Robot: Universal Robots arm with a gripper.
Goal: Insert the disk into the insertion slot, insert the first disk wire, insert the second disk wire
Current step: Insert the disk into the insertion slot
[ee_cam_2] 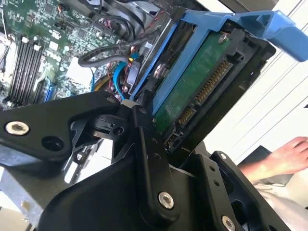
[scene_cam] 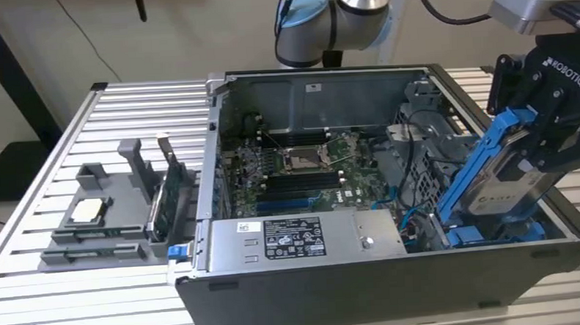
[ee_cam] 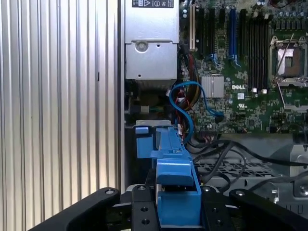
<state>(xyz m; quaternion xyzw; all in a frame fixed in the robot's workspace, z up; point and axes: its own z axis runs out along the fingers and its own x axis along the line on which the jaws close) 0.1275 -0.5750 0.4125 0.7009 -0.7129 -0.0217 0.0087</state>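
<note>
Inserting the disk (scene_cam: 495, 190) is the step in hand, by my reading. The gripper (scene_cam: 536, 148) has its fingers closed on the sides of the blue carrier (ee_cam: 177, 187), holding the disk tilted, with its lower end just above the insertion slot (scene_cam: 491, 234) at about 4 o'clock in the exterior view. It is not seated. Seating likely calls for squaring the carrier to the bay's fittings. Blue cables (ee_cam: 185, 103) crowd the bay's inner side (snag risk). The power-supply box (scene_cam: 303, 237) sits at 9 o'clock of the slot.

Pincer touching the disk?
Touching. In the first wrist view the pincer presses against both sides of the disk at its blue frame, with no gap.
</note>
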